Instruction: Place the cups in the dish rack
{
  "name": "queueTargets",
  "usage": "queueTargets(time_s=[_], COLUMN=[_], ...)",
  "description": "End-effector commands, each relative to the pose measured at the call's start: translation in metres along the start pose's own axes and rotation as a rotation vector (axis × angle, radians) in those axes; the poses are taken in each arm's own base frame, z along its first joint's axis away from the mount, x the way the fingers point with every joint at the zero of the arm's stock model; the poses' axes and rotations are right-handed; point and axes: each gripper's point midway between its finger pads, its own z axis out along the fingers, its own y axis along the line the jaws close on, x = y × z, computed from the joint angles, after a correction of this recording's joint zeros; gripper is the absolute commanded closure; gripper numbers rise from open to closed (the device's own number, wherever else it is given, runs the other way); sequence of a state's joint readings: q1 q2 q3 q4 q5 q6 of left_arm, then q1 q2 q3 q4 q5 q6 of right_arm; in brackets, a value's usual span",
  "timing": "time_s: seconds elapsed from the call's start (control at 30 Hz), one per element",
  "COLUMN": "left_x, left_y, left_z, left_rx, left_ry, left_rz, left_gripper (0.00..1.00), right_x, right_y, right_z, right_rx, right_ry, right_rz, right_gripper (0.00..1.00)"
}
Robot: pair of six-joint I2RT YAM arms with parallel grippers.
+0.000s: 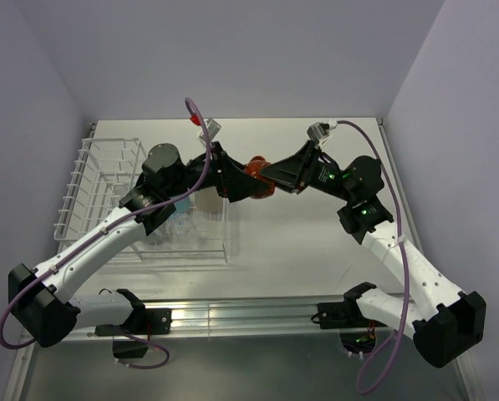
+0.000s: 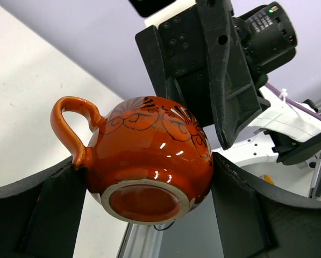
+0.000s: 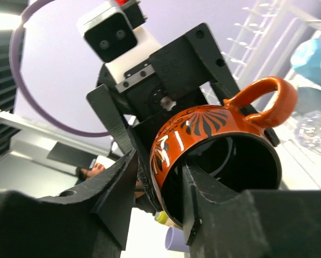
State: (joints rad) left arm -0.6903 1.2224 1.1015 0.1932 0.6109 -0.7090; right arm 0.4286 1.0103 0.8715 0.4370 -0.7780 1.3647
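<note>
Broadly, the table (image 1: 316,251) lies bare across its right half and along the far edge, walled in at the back and on both sides. The dish rack (image 1: 90,175) fills the left part, its raised end against the left wall. The two arms arch inward and meet above the middle, just past the rack's right edge.

Between them hangs the red-orange mug (image 1: 256,171), off the table and tipped on its side, base toward the left wrist camera. The left gripper (image 1: 232,180) is closed on its round belly, one of its fingers (image 2: 241,204) pressed to each side. The right gripper (image 1: 276,177) is opening around the rim wall, one finger (image 3: 117,193) outside and the other inside the dark hollow. The handle sticks out free of both.

A light blue cup (image 1: 180,224) sits inside the rack (partly hidden under the left arm), close beside the meeting point. A metal rail (image 1: 232,313) runs along the near edge between the arm bases.
</note>
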Motion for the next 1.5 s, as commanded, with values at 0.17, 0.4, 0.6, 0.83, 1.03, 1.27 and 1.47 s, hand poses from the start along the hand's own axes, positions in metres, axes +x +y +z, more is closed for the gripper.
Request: queueTargets(time_s=[0.17, 0.4, 0.6, 0.83, 1.03, 1.27, 1.47], left_x=[-0.019, -0.021, -0.021, -0.015, -0.007, 0.024, 0.05], left_y=[-0.011, -0.007, 0.0, 0.026, 0.06, 0.1, 0.133], left_z=[-0.015, -0.024, -0.036, -0.071, -0.107, -0.133, -0.137], left_rx=[-0.019, -0.071, -0.158, -0.409, -0.667, -0.855, -0.907], left_ry=[-0.076, -0.079, -0.063, -0.002, 0.097, 0.283, 0.379], left_rz=[0.073, 0.071, 0.064, 0.037, 0.024, 0.006, -0.035], left_gripper=[1.0, 1.0, 1.0, 1.0, 1.0, 1.0, 1.0], right_x=[-0.006, -0.01, -0.015, -0.023, -0.029, -0.034, -0.034], right_y=[0.016, 0.007, -0.017, -0.054, -0.071, -0.086, -0.088], right_z=[-0.007, -0.016, -0.03, -0.054, -0.066, -0.076, -0.078], right_rx=[0.03, 0.116, 0.251, 0.406, 0.498, 0.578, 0.597], right_ry=[-0.06, -0.106, -0.16, -0.229, -0.263, -0.29, -0.281], right_rz=[-0.116, -0.161, -0.184, -0.218, -0.273, -0.308, -0.329], right_gripper=[0.52, 0.51, 0.5, 0.5, 0.5, 0.5, 0.5])
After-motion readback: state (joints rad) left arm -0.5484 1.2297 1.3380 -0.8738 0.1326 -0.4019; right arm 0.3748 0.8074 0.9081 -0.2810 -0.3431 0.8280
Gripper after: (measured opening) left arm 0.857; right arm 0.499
